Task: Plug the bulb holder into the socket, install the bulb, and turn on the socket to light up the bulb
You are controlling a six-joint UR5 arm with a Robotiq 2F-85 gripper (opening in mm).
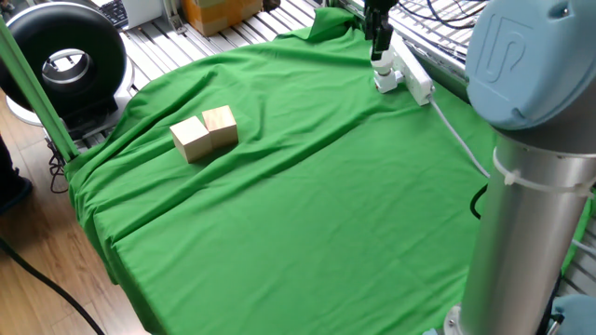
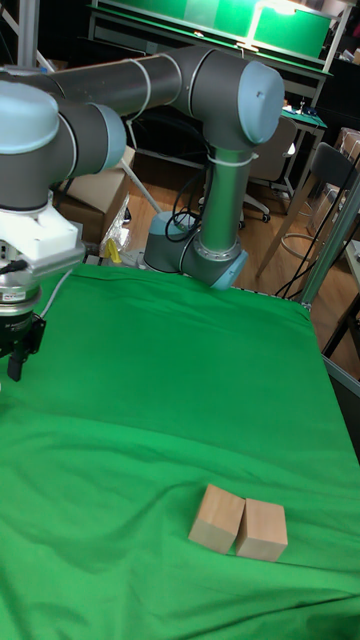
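The socket (image 1: 416, 79), a long white strip, lies at the far right of the green cloth, its white cable (image 1: 458, 138) trailing toward the arm's base. The bulb holder (image 1: 386, 85) stands at the strip's left side with the white bulb (image 1: 383, 67) upright on it. My gripper (image 1: 381, 48) hangs just above and behind the bulb, over the strip. Its dark fingers look pressed together with nothing between them, and they hide the bulb's top. The tall fixed view shows only the gripper (image 2: 14, 372) at the left edge; the socket lies outside that frame.
Two wooden blocks (image 1: 205, 133) sit side by side on the left of the green cloth (image 1: 298, 214); they also appear in the tall fixed view (image 2: 240, 525). A metal rack (image 1: 438, 37) runs behind the socket. The arm's grey column (image 1: 521, 242) stands front right.
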